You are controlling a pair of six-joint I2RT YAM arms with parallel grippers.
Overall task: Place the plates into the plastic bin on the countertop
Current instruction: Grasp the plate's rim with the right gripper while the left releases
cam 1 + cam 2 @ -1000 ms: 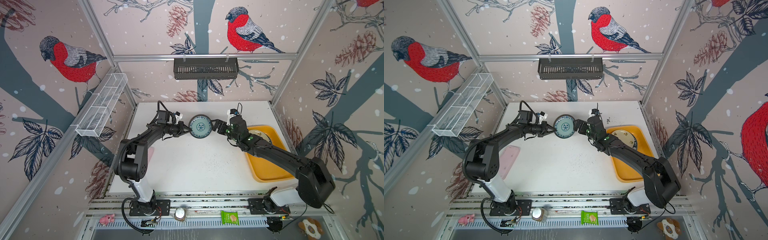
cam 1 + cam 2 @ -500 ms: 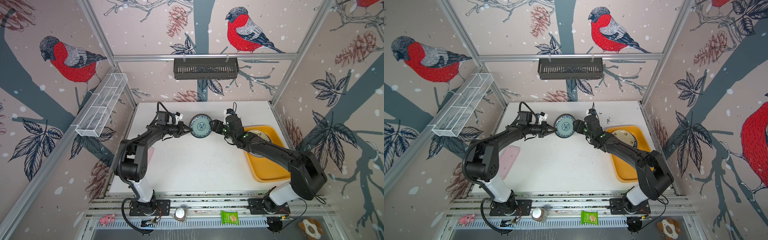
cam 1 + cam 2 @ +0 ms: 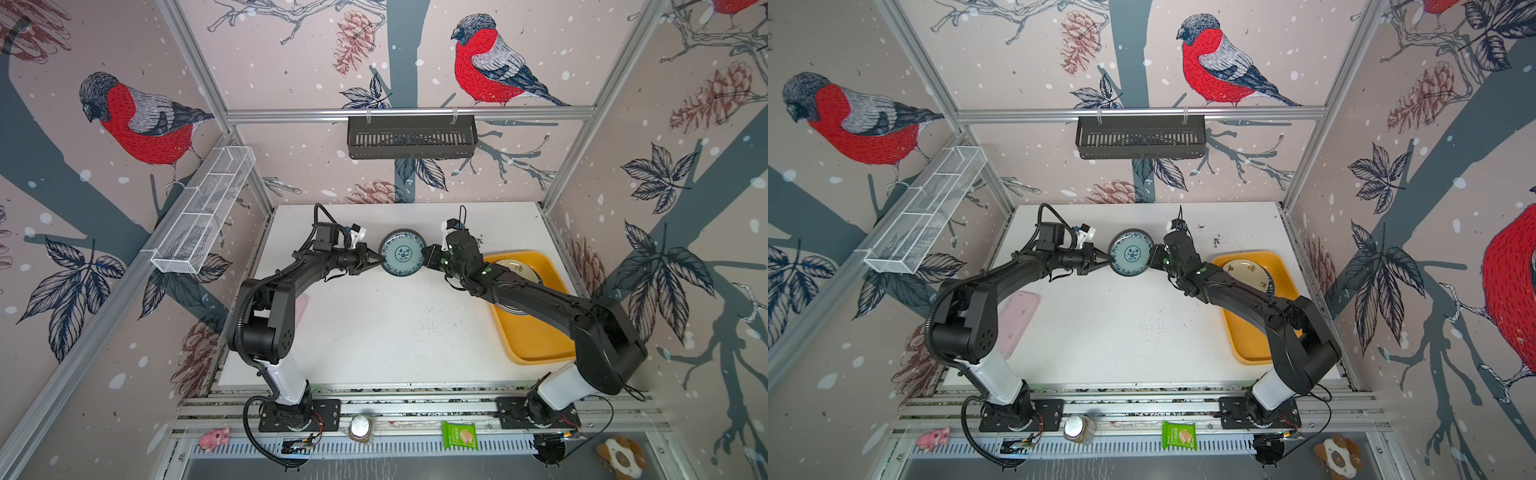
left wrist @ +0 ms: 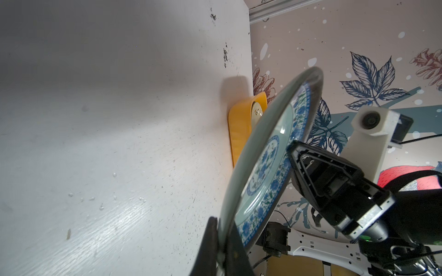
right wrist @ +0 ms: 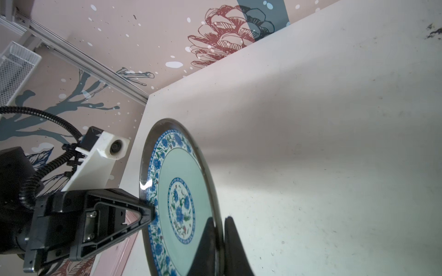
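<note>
Blue-patterned plate [image 3: 402,253], near the plastic bin [image 3: 536,345]: stiff, probably slick, breakable; your left hand [image 3: 379,261] and right hand [image 3: 424,254] clamp opposite rim edges

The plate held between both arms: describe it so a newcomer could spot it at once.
Over the far half of the white countertop, midway between the two black arms, a round plate is pinched at opposite edges by the left fingers and the right fingers. Unlike the cream plate lying in the yellow bin, it has a dark rim, blue floral band and pale green centre.
</note>
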